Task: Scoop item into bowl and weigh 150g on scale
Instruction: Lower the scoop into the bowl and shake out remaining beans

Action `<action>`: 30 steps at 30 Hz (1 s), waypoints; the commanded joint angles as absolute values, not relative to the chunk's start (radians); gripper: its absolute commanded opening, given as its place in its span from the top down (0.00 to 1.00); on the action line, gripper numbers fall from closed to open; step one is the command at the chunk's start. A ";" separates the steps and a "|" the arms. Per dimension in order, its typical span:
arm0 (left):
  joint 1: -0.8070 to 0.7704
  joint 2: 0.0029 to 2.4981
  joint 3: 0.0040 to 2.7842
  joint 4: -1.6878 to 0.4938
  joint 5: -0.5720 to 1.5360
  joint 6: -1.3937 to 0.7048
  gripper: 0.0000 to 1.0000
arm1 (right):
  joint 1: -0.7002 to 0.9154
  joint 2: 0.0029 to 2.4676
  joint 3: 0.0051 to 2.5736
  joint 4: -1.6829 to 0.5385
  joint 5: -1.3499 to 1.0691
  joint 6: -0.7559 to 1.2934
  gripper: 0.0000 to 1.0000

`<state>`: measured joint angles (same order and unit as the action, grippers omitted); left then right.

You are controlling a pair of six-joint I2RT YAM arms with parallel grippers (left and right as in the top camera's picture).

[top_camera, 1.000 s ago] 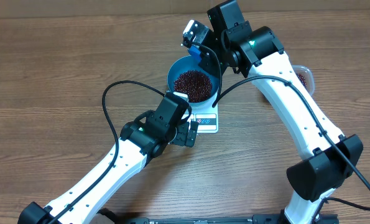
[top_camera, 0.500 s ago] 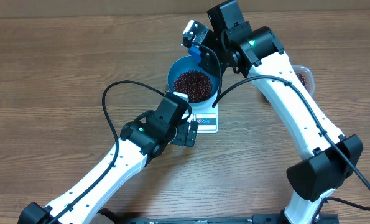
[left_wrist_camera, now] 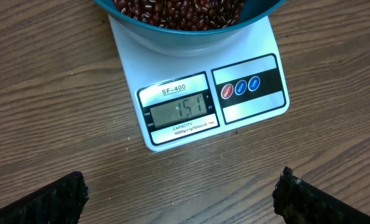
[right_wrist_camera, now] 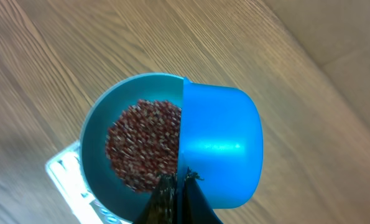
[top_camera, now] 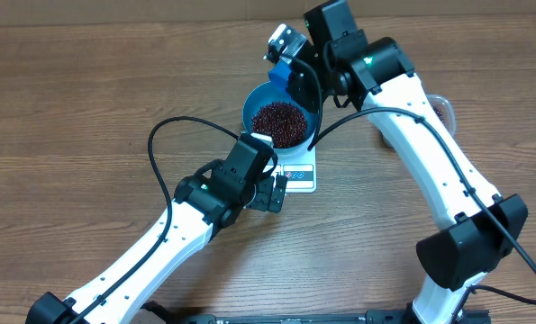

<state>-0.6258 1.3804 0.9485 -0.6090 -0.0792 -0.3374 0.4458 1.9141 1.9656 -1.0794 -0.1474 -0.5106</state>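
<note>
The blue bowl (top_camera: 257, 101) stands on the white scale (top_camera: 302, 176) and holds a heap of red-brown beans (top_camera: 278, 121). In the left wrist view the scale (left_wrist_camera: 250, 109) shows 151 on its display, below the bowl (left_wrist_camera: 191, 36) and its beans (left_wrist_camera: 178, 9). My left gripper (top_camera: 273, 193) hovers open over the wood just in front of the scale, and its fingertips (left_wrist_camera: 54, 199) hold nothing. My right gripper (right_wrist_camera: 178, 178) is shut on the handle of a small blue scoop (right_wrist_camera: 222, 149). The scoop (top_camera: 280, 74) hangs tilted over the bowl's far rim (right_wrist_camera: 94, 168).
A clear plastic tub (top_camera: 440, 110) with more beans sits at the right, mostly hidden behind the right arm. The left arm's black cable (top_camera: 173, 135) loops over the table to the left of the bowl. Bare wood surrounds the scale.
My right gripper and the scoop have turned slightly, almost in place. The left arm, bowl and scale have not moved.
</note>
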 commanded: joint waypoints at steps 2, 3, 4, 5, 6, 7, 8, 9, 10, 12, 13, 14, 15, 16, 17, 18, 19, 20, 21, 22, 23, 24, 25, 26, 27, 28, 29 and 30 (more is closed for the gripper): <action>-0.622 1.374 0.937 -0.609 -0.086 -0.321 0.00 | 0.387 1.877 1.998 -1.072 -0.299 -0.355 0.96; -0.622 1.375 0.937 -0.609 -0.086 -0.321 0.01 | 0.377 1.877 1.998 -1.072 -0.321 -0.339 0.96; -0.622 1.375 0.937 -0.609 -0.086 -0.321 0.01 | 0.364 1.877 1.998 -1.073 -0.357 -0.327 0.96; -0.622 1.375 0.937 -0.609 -0.086 -0.321 0.00 | 0.353 1.877 1.998 -1.072 -0.383 -0.311 0.96; -0.622 1.375 0.937 -0.609 -0.086 -0.321 0.01 | 0.343 1.877 1.998 -1.072 -0.411 -0.301 0.96; -0.622 1.375 0.937 -0.609 -0.086 -0.321 0.00 | 0.333 1.877 1.998 -1.072 -0.437 -0.287 0.96; -0.622 1.375 0.937 -0.609 -0.086 -0.321 0.01 | 0.323 1.877 1.998 -1.073 -0.460 -0.276 0.96; -0.622 1.375 0.937 -0.609 -0.086 -0.321 0.01 | 0.313 1.877 1.998 -1.072 -0.482 -0.258 0.96; -0.622 1.375 0.937 -0.609 -0.086 -0.321 0.00 | 0.305 1.877 1.998 -1.073 -0.498 -0.253 0.96; -0.622 1.375 0.937 -0.609 -0.086 -0.321 0.00 | 0.290 1.877 1.998 -1.079 -0.516 -0.254 0.96; -0.622 1.375 0.937 -0.609 -0.086 -0.321 0.00 | 0.285 1.877 1.998 -1.083 -0.519 -0.254 0.96; -0.622 1.375 0.937 -0.609 -0.086 -0.321 0.00 | 0.281 1.877 1.997 -1.089 -0.518 -0.254 0.96; -0.622 1.375 0.937 -0.609 -0.086 -0.321 0.00 | 0.280 1.877 1.997 -1.095 -0.518 -0.254 0.96; -0.622 1.375 0.937 -0.609 -0.086 -0.321 0.00 | 0.279 1.877 1.997 -1.101 -0.518 -0.254 0.96; -0.622 1.375 0.937 -0.609 -0.086 -0.321 0.00 | 0.279 1.877 1.996 -1.106 -0.518 -0.254 0.96; -0.622 1.375 0.937 -0.609 -0.086 -0.321 0.00 | 0.279 1.877 1.996 -1.112 -0.518 -0.255 0.96; -0.622 1.375 0.937 -0.609 -0.086 -0.321 0.00 | 0.280 1.877 1.996 -1.116 -0.518 -0.255 0.96; -0.622 1.375 0.937 -0.609 -0.086 -0.321 0.00 | 0.281 1.877 1.996 -1.118 -0.518 -0.254 0.96; -0.622 1.375 0.937 -0.609 -0.086 -0.321 0.01 | 0.281 1.877 1.996 -1.118 -0.518 -0.255 0.96; -0.622 1.375 0.937 -0.609 -0.086 -0.321 0.01 | 0.281 1.877 1.996 -1.118 -0.518 -0.255 0.96; -0.622 1.375 0.937 -0.609 -0.086 -0.321 0.00 | 0.281 1.878 1.996 -1.118 -0.518 -0.255 0.96; -0.622 1.375 0.937 -0.609 -0.086 -0.321 0.00 | 0.281 1.878 1.996 -1.118 -0.518 -0.254 0.96; -0.622 1.375 0.937 -0.609 -0.086 -0.321 0.00 | 0.281 1.878 1.995 -1.118 -0.518 -0.254 0.96; -0.622 1.375 0.937 -0.609 -0.086 -0.321 0.01 | 0.281 1.878 1.993 -1.117 -0.518 -0.254 0.96; -0.622 1.375 0.937 -0.609 -0.086 -0.321 0.01 | 0.281 1.878 1.990 -1.117 -0.517 -0.255 0.96; -0.622 1.375 0.937 -0.609 -0.086 -0.321 0.00 | 0.281 1.878 1.988 -1.118 -0.517 -0.255 0.96; -0.622 1.374 0.937 -0.609 -0.086 -0.321 0.00 | 0.281 1.878 1.984 -1.117 -0.517 -0.255 0.96; -0.622 1.375 0.937 -0.609 -0.086 -0.321 0.01 | 0.281 1.878 1.982 -1.117 -0.517 -0.255 0.96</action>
